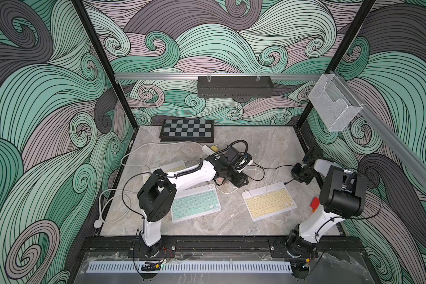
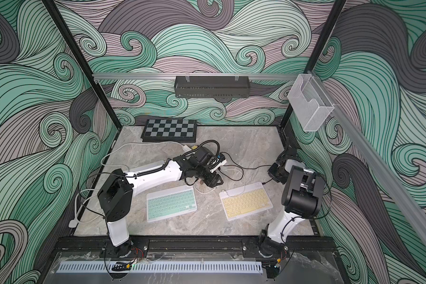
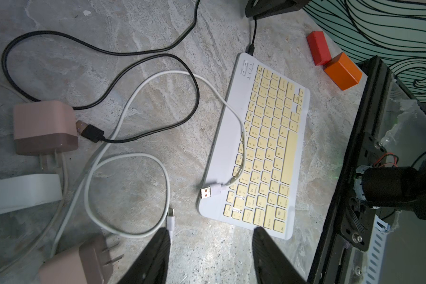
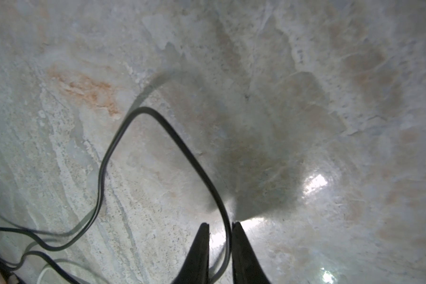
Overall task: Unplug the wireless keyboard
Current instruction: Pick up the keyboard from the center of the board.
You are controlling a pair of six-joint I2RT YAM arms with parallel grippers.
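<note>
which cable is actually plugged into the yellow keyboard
The black cable: its plug sits in a corner of the yellow keyboard. The white cable only lies across the keys, with both its plugs bare.

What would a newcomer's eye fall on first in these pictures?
First, the swirling green walls all around. Then two pastel keyboards on the marble table: the mint keyboard by the left arm, the yellow keyboard nearer the right arm. Behind the yellow one, the right gripper straddles a black cable.
</note>
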